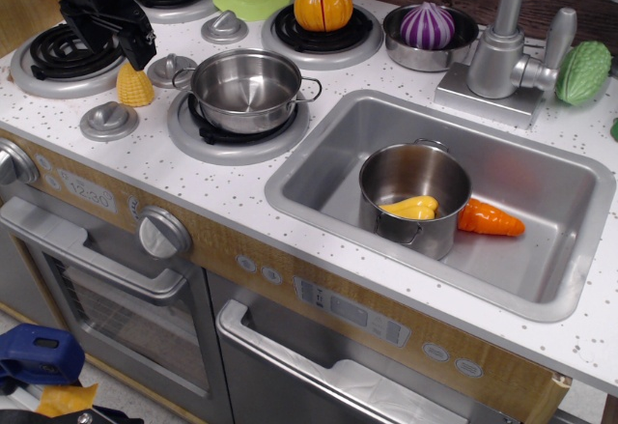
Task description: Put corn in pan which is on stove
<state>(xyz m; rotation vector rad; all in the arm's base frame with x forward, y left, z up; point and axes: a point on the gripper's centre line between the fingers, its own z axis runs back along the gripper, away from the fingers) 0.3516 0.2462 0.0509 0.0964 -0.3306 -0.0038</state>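
Directly beneath gripper [135,55]: corn [135,86] standing on stove [145,168], fingers appearing parted, grasping nothing. Pick-up step pending; next needing descent, squeeze, carrying right toward pan [246,89].

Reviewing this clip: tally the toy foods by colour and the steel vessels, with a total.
Yellow foods: 2, the corn and a curved piece
Orange foods: 2, pumpkin and carrot
Purple foods: 1, onion
Green foods: 1, gourd
Steel vessels: 3, pan, pot, bowl
Total: 9
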